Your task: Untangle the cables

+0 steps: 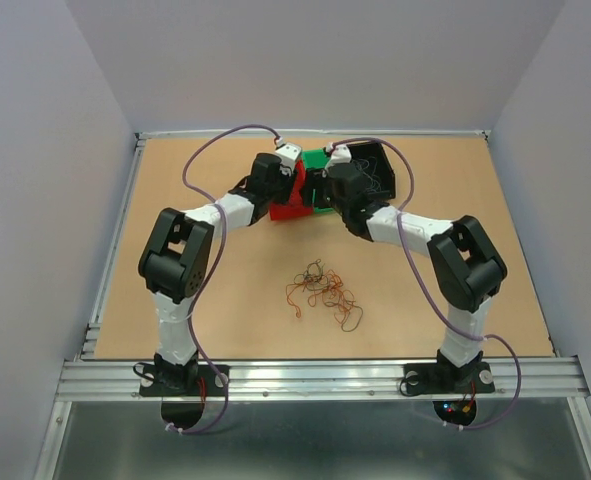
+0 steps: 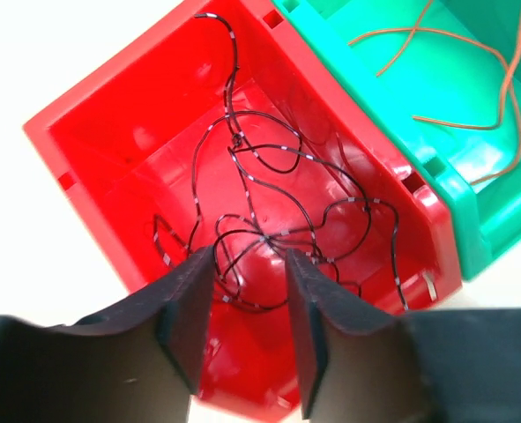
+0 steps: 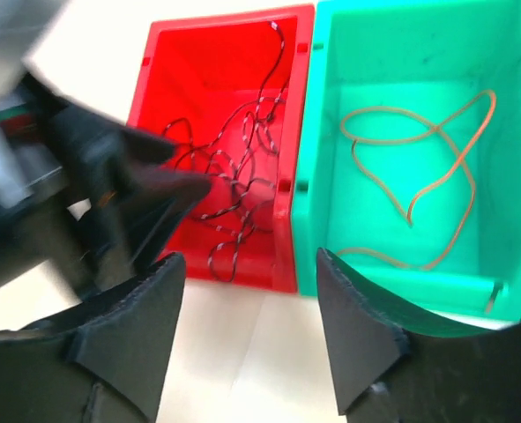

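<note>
Cables [image 1: 323, 292]: tangle on table [image 1: 245, 310], front centre (black strand [image 2: 235, 141] in red bin [image 2: 101, 132], orange strand [image 3: 436, 129] in green bin [image 3: 331, 106]). Left gripper [image 2: 249, 262] apart, empty, above red bin; right gripper [image 3: 249, 260] apart, empty.

The left claw [image 2: 249, 264] hung over the near part of a red bin [image 2: 110, 132], its two dark padded fingers [image 2: 189, 308] standing apart with a clear gap between them. In the bin lay a thin black wire [image 2: 251, 176] flecked with pale marks, looped loosely over the floor, one end running up toward the far wall. Part of it showed through the gap between the fingers. A green bin [image 2: 472, 220] sat touching the red one's right side, holding a curled orange wire [image 2: 507, 88]. Pale worktop [image 2: 31, 53] showed beyond the bins.
</note>
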`<state>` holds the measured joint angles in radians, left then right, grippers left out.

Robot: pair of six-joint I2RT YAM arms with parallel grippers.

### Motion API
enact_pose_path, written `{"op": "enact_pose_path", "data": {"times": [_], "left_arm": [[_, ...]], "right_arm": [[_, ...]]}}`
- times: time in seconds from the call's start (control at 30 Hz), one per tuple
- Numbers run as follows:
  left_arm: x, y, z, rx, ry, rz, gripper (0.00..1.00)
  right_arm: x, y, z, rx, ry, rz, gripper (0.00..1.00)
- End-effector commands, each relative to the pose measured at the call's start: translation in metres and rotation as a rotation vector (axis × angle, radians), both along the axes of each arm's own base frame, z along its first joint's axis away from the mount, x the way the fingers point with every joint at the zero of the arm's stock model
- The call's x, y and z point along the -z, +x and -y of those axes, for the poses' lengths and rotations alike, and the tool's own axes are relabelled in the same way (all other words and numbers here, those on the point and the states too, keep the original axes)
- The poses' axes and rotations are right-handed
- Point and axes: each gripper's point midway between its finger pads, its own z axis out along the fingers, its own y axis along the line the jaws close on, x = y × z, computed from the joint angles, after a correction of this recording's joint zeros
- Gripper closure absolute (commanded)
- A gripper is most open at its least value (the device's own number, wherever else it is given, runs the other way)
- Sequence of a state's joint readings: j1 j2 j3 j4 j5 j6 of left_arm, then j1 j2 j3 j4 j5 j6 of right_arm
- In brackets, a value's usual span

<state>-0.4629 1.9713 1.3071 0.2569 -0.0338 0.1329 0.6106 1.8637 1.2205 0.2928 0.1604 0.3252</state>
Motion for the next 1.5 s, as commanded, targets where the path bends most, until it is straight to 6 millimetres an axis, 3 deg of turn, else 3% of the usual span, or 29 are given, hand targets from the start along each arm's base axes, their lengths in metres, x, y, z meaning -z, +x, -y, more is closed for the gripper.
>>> {"op": "enact_pose_path", "data": {"times": [0.0,0.03,0.1,0.17,0.33,0.43,0.57,0.73,0.8,0.9,1.03,1.3,1.4,1.47], "left_arm": [[-0.061,-0.003,-0.005,0.009,-0.047,0.113,0.46],[-0.067,-0.006,-0.005,0.012,-0.053,0.124,0.42],[-0.073,-0.008,-0.005,0.02,-0.06,0.136,0.38],[-0.08,-0.014,-0.007,0.025,-0.069,0.147,0.34],[-0.071,-0.017,0.001,0.074,-0.071,0.112,0.33],[-0.068,-0.012,-0.008,0.04,-0.071,0.104,0.34],[-0.093,-0.011,-0.023,0.017,-0.118,0.159,0.34],[-0.107,-0.012,-0.045,-0.015,-0.149,0.195,0.34],[-0.112,-0.011,-0.053,-0.028,-0.159,0.208,0.34],[-0.115,-0.009,-0.057,-0.032,-0.165,0.214,0.35],[-0.112,-0.009,-0.058,-0.03,-0.16,0.213,0.35],[-0.111,-0.009,-0.06,-0.032,-0.152,0.218,0.35],[-0.108,-0.008,-0.06,-0.03,-0.144,0.215,0.35],[-0.103,-0.007,-0.061,-0.035,-0.136,0.207,0.35]], "right_arm": [[-0.011,0.022,-0.007,0.002,-0.068,0.057,0.32],[-0.018,0.028,-0.009,0.01,-0.065,0.072,0.32],[-0.007,0.034,-0.012,0.017,-0.08,0.061,0.32],[-0.009,0.042,-0.015,0.024,-0.081,0.071,0.32],[0.004,0.055,-0.014,0.061,-0.101,0.061,0.35],[0.01,0.058,-0.013,0.077,-0.113,0.059,0.39],[0.021,0.063,-0.012,0.09,-0.138,0.054,0.41],[0.036,0.062,-0.008,0.093,-0.168,0.034,0.47],[0.038,0.06,-0.008,0.093,-0.165,0.028,0.6],[0.039,0.054,-0.008,0.086,-0.159,0.018,0.74],[0.034,0.04,-0.007,0.097,-0.155,0.016,0.82],[0.024,0.003,-0.005,0.158,-0.118,0.002,0.84],[0.03,-0.012,-0.009,0.176,-0.106,-0.013,0.87],[0.034,-0.02,-0.015,0.189,-0.108,-0.016,0.83]]}}
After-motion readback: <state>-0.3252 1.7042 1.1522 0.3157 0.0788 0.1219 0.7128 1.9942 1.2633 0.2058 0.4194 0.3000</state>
